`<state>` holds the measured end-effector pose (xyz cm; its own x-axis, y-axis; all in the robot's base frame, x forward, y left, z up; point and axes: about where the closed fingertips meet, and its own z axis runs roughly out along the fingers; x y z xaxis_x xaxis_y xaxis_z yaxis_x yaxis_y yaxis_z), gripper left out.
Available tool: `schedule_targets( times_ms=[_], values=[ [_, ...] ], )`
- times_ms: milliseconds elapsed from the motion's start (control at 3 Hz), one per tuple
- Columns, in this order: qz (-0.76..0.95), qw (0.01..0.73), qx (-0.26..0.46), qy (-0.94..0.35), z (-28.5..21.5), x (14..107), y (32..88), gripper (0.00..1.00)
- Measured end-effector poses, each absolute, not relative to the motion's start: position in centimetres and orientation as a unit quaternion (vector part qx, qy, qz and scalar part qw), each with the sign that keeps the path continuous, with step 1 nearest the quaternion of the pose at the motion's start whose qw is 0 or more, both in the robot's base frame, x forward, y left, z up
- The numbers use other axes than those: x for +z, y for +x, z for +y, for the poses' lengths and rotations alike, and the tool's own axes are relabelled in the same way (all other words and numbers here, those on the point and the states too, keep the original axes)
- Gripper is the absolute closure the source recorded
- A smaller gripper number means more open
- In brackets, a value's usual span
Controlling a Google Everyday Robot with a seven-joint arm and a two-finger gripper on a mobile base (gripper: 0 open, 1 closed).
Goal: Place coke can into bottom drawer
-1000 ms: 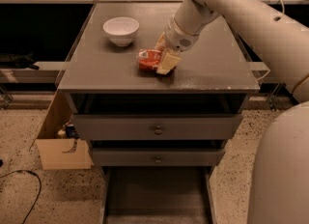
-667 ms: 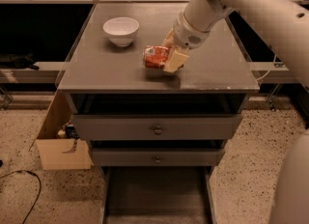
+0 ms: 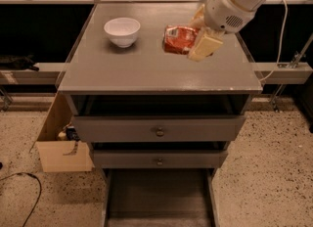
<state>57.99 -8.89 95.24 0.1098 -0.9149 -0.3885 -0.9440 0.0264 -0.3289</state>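
Observation:
The coke can (image 3: 177, 39) is a dented red can with white markings. It is held sideways in my gripper (image 3: 195, 37), lifted above the right part of the grey cabinet top (image 3: 146, 64). The cream fingers (image 3: 204, 46) are shut on its right end. The arm comes in from the upper right. The bottom drawer (image 3: 159, 196) is pulled open below the two knobbed drawers, a wide tray with a dark floor and low side walls, with nothing in it that I can see.
A white bowl (image 3: 122, 31) stands on the cabinet top at the left. Two grey drawers with brass knobs (image 3: 159, 132) sit slightly open above the bottom one. A cardboard box (image 3: 61, 145) stands on the floor at the cabinet's left. A black cable (image 3: 24, 187) lies on the speckled floor.
The gripper has lifted the can off the cabinet top and carried it up and to the right. The view has not moved.

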Motion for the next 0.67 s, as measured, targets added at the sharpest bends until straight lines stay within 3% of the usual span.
schedule_targets(
  times_ms=[667],
  values=[
    [0.708, 0.266, 0.045, -0.653, -13.6, 94.1, 46.1, 1.00]
  ],
)
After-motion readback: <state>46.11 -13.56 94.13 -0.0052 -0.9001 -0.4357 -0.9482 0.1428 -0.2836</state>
